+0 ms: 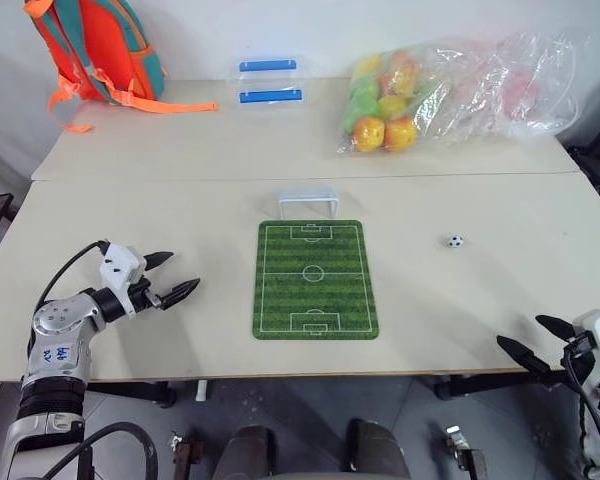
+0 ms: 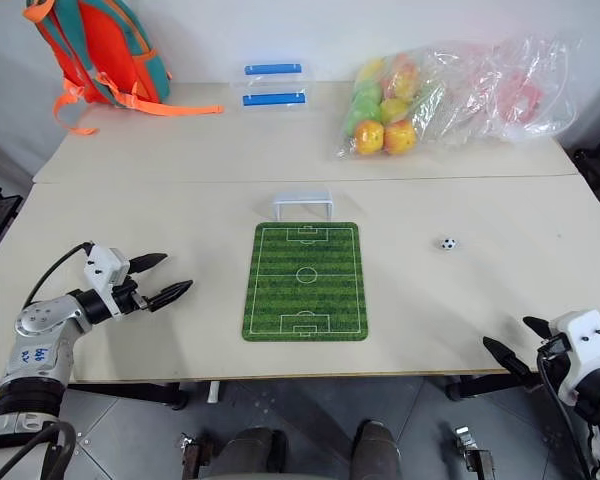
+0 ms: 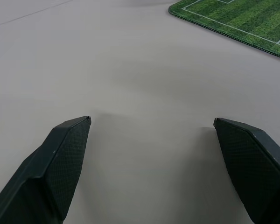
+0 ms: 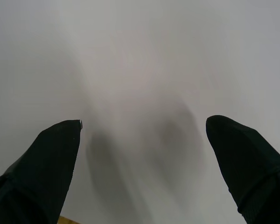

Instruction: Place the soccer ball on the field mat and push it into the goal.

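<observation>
The tiny black-and-white soccer ball (image 1: 455,241) rests on the bare table, right of the field mat (image 1: 314,279). That green striped mat lies flat mid-table, and the white-framed goal (image 1: 307,201) stands at its far end. My left gripper (image 1: 171,277) hovers open over the table left of the mat, empty, pointing toward it; the mat's corner (image 3: 233,18) shows beyond its fingers (image 3: 60,158). At the table's front right edge my right gripper (image 1: 530,338) is open and empty, well short of the ball.
An orange backpack (image 1: 95,45) sits at the back left. A clear box with blue clips stands behind the goal. A clear plastic bag of yellow and green fruit-like balls (image 1: 450,90) fills the back right. A seam (image 1: 280,179) joins two tabletops.
</observation>
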